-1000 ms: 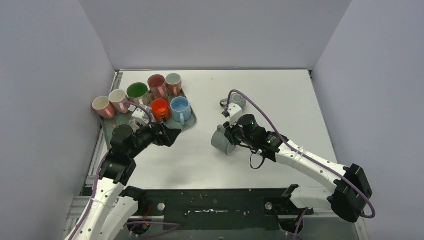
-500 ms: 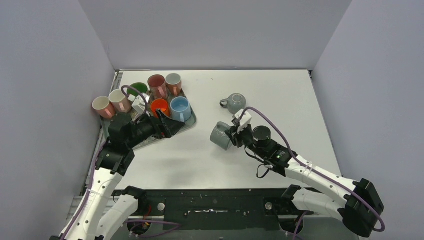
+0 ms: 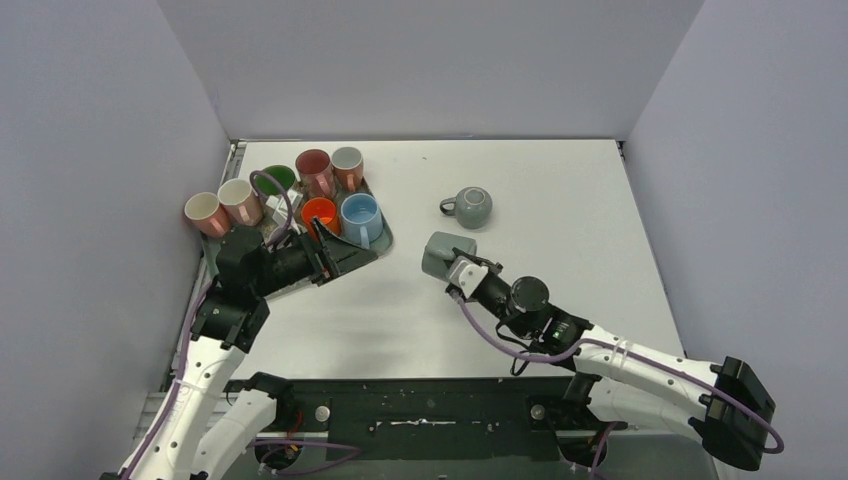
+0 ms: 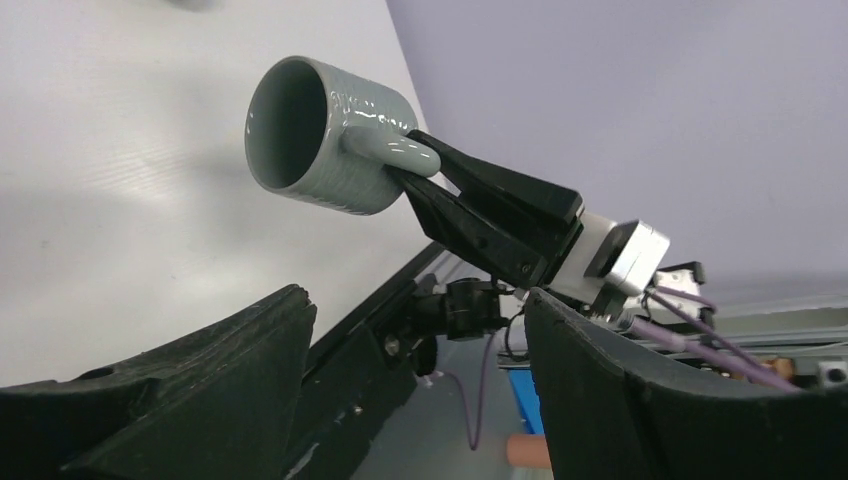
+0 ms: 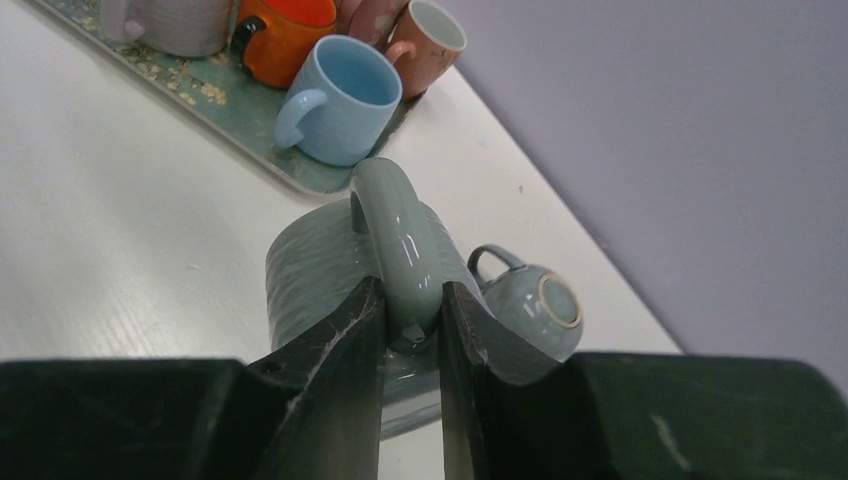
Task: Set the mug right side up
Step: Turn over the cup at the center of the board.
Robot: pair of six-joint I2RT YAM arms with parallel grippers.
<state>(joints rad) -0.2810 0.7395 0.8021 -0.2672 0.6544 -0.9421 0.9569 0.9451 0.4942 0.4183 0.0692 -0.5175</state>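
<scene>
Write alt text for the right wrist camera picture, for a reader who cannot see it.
The right tool is shut on the handle of a grey-green ribbed ceramic mug. Behind it, a smaller grey ceramic mug stands upside down on the white table, and a light blue mug and an orange mug sit on a teal tray.

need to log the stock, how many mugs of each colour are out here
grey mugs: 2
pink mugs: 5
green mug: 1
orange mug: 1
blue mug: 1
total: 10
</scene>
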